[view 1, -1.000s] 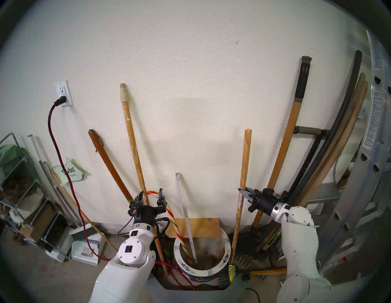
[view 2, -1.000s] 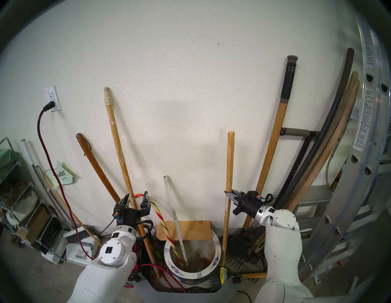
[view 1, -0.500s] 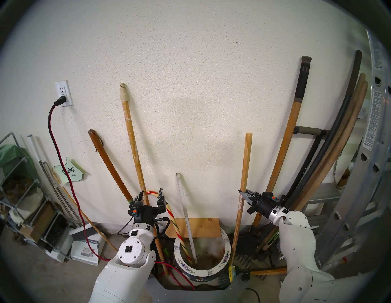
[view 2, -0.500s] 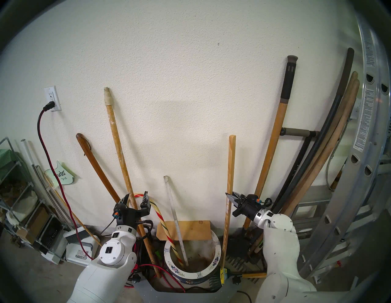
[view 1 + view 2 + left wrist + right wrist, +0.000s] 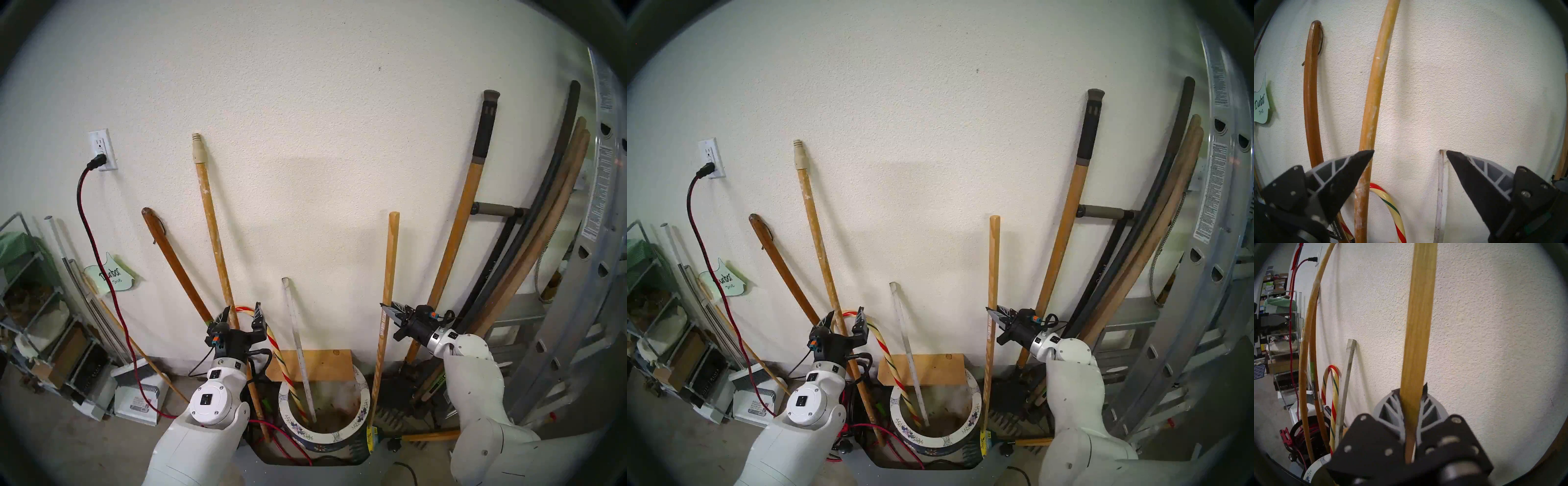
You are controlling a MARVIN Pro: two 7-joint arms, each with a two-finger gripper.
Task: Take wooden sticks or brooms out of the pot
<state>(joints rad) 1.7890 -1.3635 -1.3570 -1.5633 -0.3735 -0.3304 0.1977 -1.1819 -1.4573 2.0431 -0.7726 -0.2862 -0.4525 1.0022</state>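
Note:
My right gripper [image 5: 386, 310] is shut on the thin square pale-wood stick [image 5: 390, 258], about halfway up it. The stick stands nearly upright just right of the pot [image 5: 324, 438], with its foot outside the white flowered rim. In the right wrist view the stick [image 5: 1420, 327] runs up between the closed fingers [image 5: 1393, 405]. The thick orange-brown shaft [image 5: 454, 237] with the black sleeve leans on the wall further right; it passes behind my right gripper partway down. My left gripper [image 5: 242, 310] is open and empty, left of the pot.
A striped candy cane [image 5: 281, 359] and a whitish flat strip [image 5: 298, 339] stand in the pot. The paint-spattered pole [image 5: 213, 237] and a dark brown pole [image 5: 173, 261] lean at the left. More handles and a ladder [image 5: 576, 305] crowd the right. A red cord [image 5: 118, 322] hangs at the left.
My right gripper has shifted slightly left with the pale stick, and the stick's top has tipped a little left. The left arm has not moved.

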